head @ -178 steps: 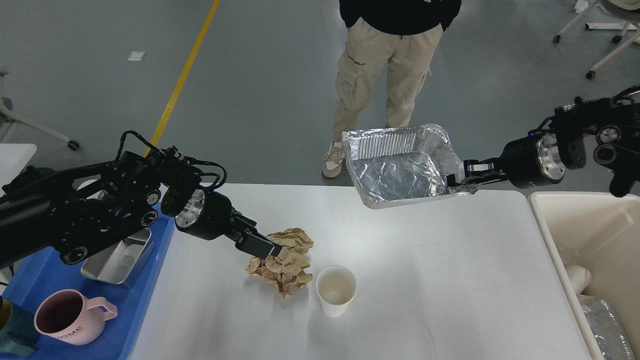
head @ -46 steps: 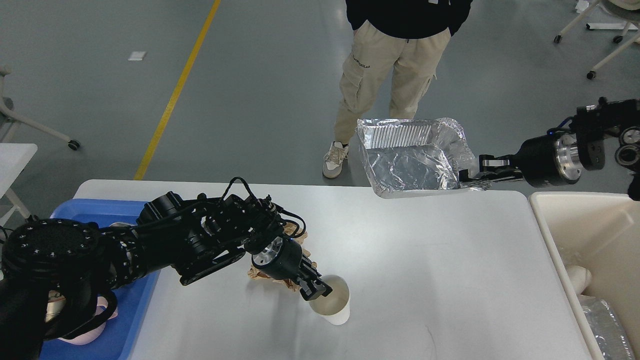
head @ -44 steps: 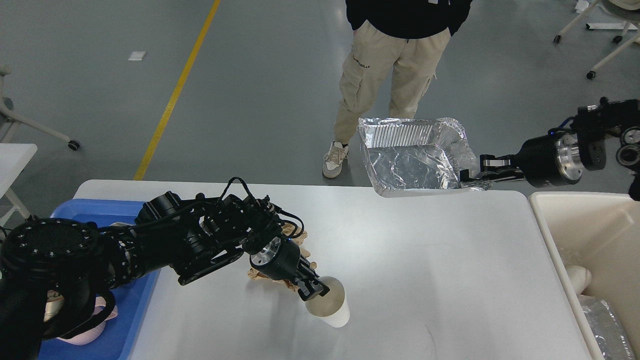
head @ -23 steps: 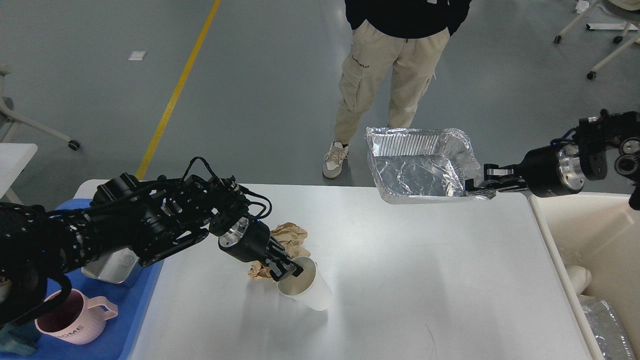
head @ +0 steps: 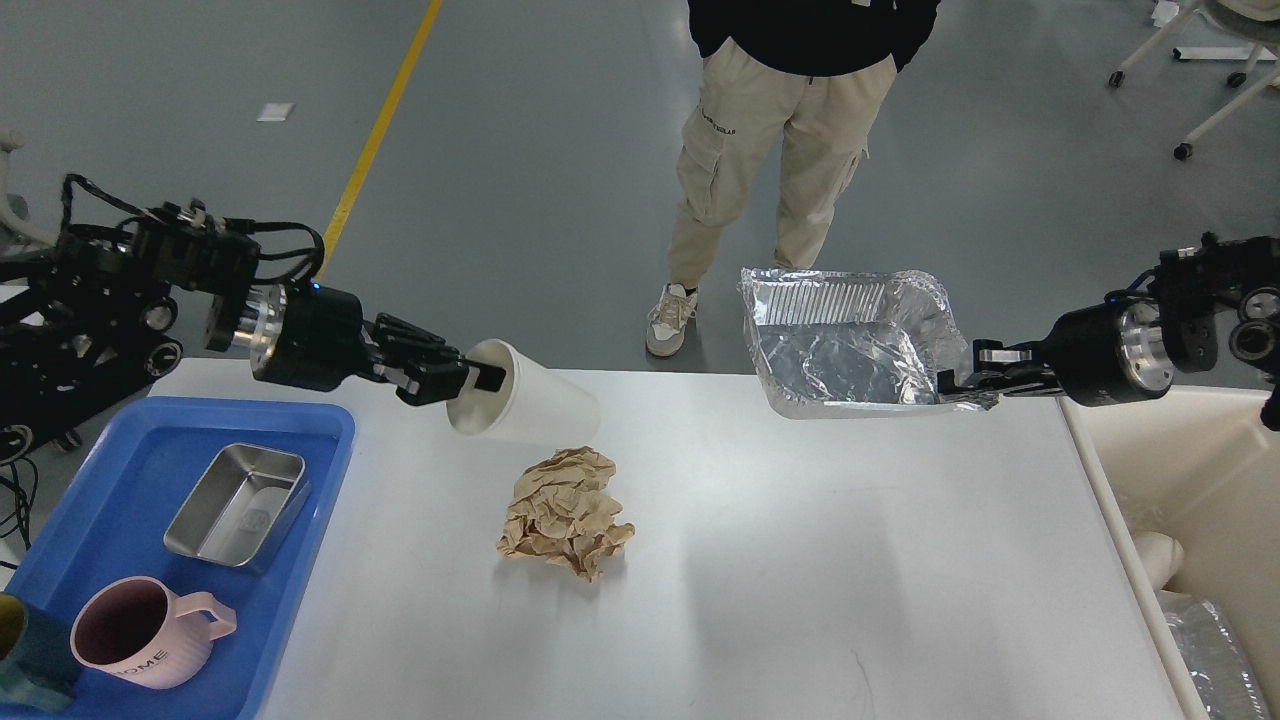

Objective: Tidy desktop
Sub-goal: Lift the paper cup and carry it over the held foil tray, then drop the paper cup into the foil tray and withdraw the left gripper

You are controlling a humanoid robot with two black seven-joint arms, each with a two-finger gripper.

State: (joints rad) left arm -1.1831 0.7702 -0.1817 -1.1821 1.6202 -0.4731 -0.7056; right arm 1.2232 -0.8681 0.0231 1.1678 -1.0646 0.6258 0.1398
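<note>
Jaws of the left gripper (head: pixel 478 381) are clamped on the rim of a white cup (head: pixel 530 407). One finger is inside the cup and one is outside. The cup is tipped on its side, up in the air over the table (head: pixel 820 560). A blue tray (head: pixel 120 520) at the left holds a metal tin (head: pixel 235 505) and a pink mug (head: pixel 145 630). Brown crumpled paper (head: pixel 565 512) lies on the table, below the cup. The right gripper (head: pixel 962 380) has its jaws shut tight on the edge of a foil pan (head: pixel 850 342). The pan is held over the far right edge of the table. A beige bin (head: pixel 1180 480) sits at the right.
</note>
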